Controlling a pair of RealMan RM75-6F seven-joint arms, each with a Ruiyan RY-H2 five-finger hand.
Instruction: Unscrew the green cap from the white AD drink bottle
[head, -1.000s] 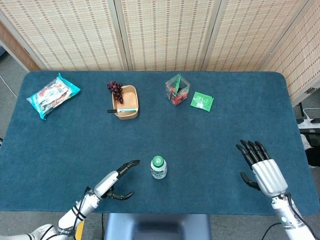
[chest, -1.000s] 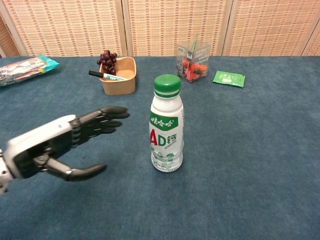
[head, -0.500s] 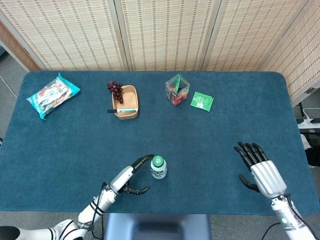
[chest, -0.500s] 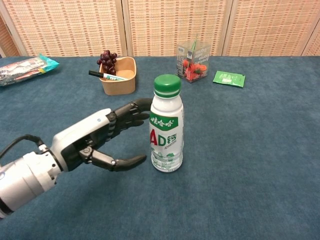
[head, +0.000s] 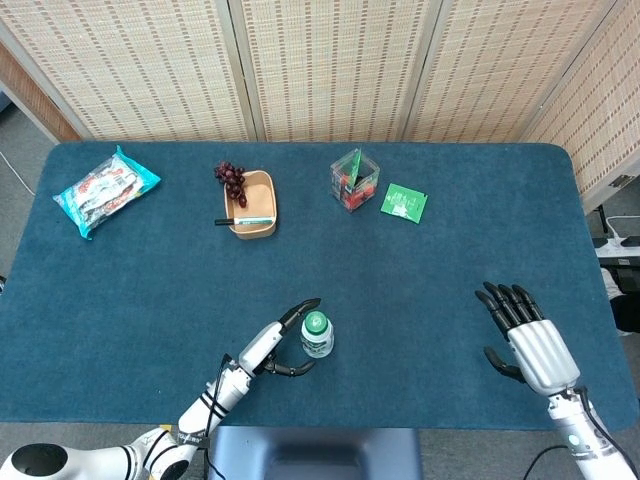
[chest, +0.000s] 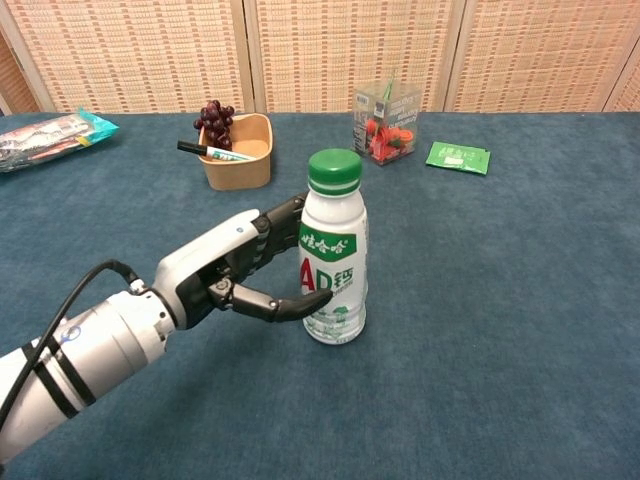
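The white AD drink bottle (head: 318, 343) (chest: 335, 285) stands upright near the table's front edge, its green cap (head: 316, 323) (chest: 334, 170) screwed on. My left hand (head: 272, 348) (chest: 225, 265) reaches in from the left and cups the bottle's body below the cap. Its fingers (chest: 285, 212) pass behind the bottle and its thumb (chest: 300, 303) lies across the front by the label. No firm grip shows. My right hand (head: 528, 340) hovers open far to the right, fingers spread, and only the head view shows it.
At the back stand a wooden bowl (head: 252, 203) (chest: 240, 152) holding a marker, with grapes (head: 230, 180) at its rim, a clear box (head: 354, 180) (chest: 387, 125) and a green sachet (head: 404, 202) (chest: 458, 157). A snack bag (head: 105, 190) lies at the far left.
My left hand has moved right, from beside the bottle to around it, thumb now across the front. The right hand has barely shifted. The bottle stays put.
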